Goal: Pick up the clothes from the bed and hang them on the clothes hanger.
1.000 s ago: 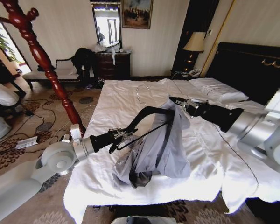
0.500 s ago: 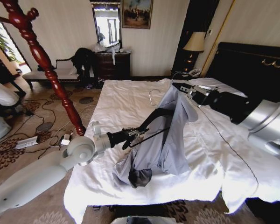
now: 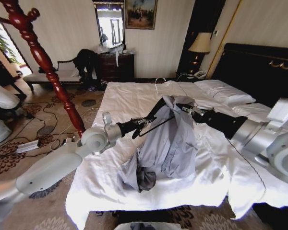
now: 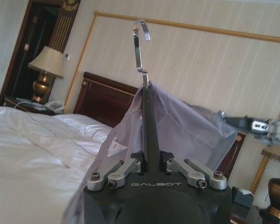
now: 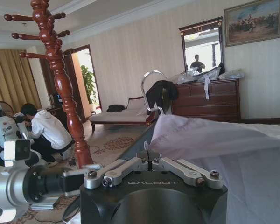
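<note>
Above the bed (image 3: 134, 103), the left gripper (image 3: 143, 121) is clamped on the clothes hanger (image 3: 153, 115) – the shirt (image 3: 169, 143) drapes over it, at 3 o'clock the right gripper (image 3: 186, 109) pinches the collar.

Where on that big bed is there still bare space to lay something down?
The bed is bare between the hanger's hook and the far edge, and along the near left corner. The middle is crowded: shirt, left gripper, right gripper.
</note>
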You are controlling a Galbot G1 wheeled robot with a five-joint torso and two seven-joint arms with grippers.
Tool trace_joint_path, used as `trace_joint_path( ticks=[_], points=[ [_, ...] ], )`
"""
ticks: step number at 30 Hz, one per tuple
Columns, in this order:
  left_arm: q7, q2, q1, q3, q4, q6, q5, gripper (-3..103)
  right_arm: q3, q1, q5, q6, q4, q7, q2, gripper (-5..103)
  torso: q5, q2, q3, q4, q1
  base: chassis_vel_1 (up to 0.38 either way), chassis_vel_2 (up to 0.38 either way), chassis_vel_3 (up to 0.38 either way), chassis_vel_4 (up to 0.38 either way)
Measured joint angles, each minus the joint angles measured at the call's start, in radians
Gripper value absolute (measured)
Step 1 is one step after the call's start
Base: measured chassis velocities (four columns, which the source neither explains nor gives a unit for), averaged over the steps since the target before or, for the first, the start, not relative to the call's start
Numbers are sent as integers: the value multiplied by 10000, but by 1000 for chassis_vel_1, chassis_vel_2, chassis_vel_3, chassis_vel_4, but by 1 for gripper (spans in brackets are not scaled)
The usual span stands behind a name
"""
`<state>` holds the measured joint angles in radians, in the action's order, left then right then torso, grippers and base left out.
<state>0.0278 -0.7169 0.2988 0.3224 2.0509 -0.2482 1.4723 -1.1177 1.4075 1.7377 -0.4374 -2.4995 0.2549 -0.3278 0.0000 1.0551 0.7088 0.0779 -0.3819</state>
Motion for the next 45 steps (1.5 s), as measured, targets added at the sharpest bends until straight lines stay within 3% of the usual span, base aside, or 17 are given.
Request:
trace_joint_path(
  ticks=[7,20,28,31,35,45],
  points=[
    [11,451,305,-459,197,9,64,18,-100,-188,-17,56,3,111,-68,0,0,0,0,2,0,0,0,0,0],
    [573,2441,4372,-3986,1224,17,-382,18,126,-2813,769,85,1444,57,923,0,-3,1,0,-1,2,0,0,0,0],
    [872,2948,6119,-5224,1980,10,-525,18,181,-2787,487,118,1497,-111,1247,0,-3,1,-1,4,1,0,0,0,0],
    [1286,3641,7407,-6413,2431,-6,-610,18,165,-2684,172,127,1761,-262,1316,0,4,1,-1,-4,1,0,0,0,0],
    [1592,4251,7919,-7105,2647,0,-328,18,-12,-2653,100,121,1982,-267,1319,0,-1,1,-1,3,2,0,0,0,0],
    [1733,4425,7970,-7304,3177,-128,276,18,1,-2569,-327,112,2376,-397,1547,0,0,1,-1,-1,2,0,0,0,0]
  ],
)
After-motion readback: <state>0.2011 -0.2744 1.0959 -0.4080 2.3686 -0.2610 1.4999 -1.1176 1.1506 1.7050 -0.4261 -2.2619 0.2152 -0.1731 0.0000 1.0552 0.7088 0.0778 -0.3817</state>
